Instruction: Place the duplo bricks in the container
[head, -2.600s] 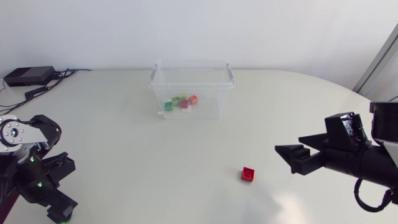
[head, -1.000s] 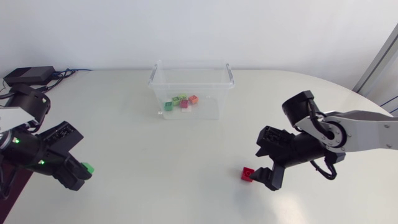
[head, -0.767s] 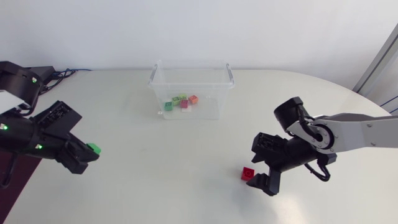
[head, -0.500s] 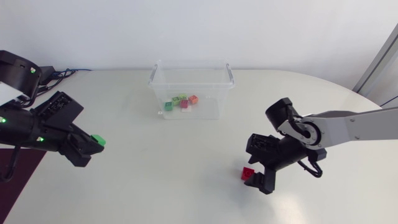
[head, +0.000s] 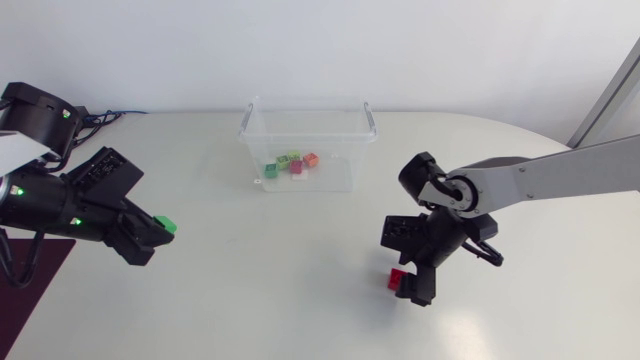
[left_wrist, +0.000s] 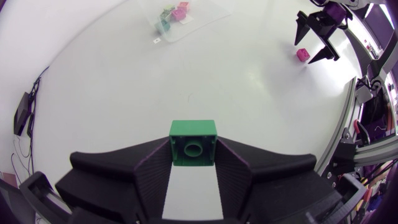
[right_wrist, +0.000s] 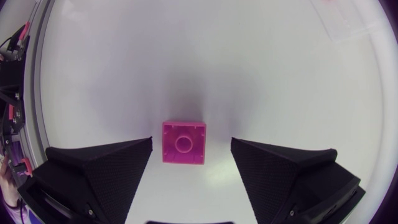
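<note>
Your red duplo brick (right_wrist: 183, 142) lies on the table (head: 250, 290), centred between the wide-apart fingers of the right gripper (head: 408, 281). Neither finger touches it, so it looks lined up for a straddling grasp. The green duplo brick (left_wrist: 193, 144) is clamped in the left gripper (head: 152, 232), held clear of the table, likely for carrying. The clear container (head: 307, 140), well apart from both, holds several small bricks (head: 290, 162).

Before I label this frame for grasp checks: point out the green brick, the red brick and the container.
green brick (left_wrist: 193, 144), left wrist view, the face turned to the camera.
red brick (head: 397, 277), head view, its top face.
container (head: 335, 172), head view, its clear front wall.
</note>
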